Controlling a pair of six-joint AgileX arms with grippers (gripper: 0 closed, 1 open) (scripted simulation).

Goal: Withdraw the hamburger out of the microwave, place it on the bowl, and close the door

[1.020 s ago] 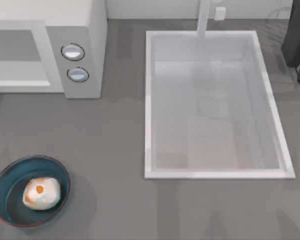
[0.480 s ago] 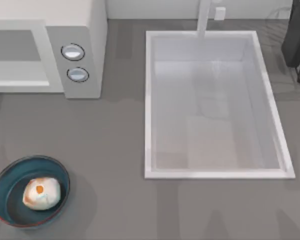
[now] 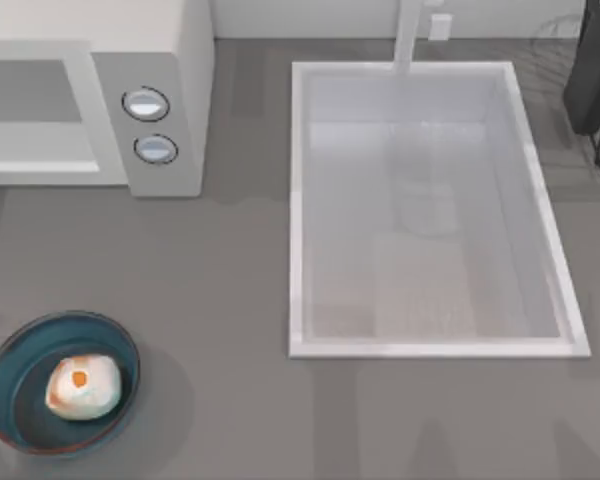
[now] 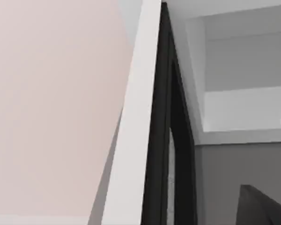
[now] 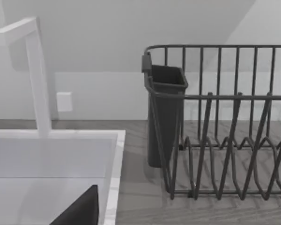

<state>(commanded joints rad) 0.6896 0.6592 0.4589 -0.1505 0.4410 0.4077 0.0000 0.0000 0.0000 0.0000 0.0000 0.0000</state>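
Note:
The hamburger (image 3: 83,387), a pale bun with an orange patch, lies inside the teal bowl (image 3: 10,370) at the table's front left. At the back left stands the white microwave (image 3: 175,70), its two round knobs facing up in the top view. In the left wrist view the door (image 4: 136,117) is a white panel with a dark edge, seen edge-on and very close, standing away from the microwave's pale cavity (image 4: 243,108). A dark part of my left gripper (image 4: 262,208) shows near the door. A dark part of my right gripper (image 5: 79,211) shows in front of the sink's right side in the right wrist view.
A white sink basin (image 3: 298,200) with a faucet (image 3: 408,35) takes up the middle and right of the table. A dark wire dish rack (image 5: 225,122) with a utensil cup (image 5: 165,112) stands at the back right. Bare grey counter lies between bowl and sink.
A small dark part of my left arm beside the bowl's left rim has slid off the top view's left edge. Bowl, hamburger and microwave have not moved.

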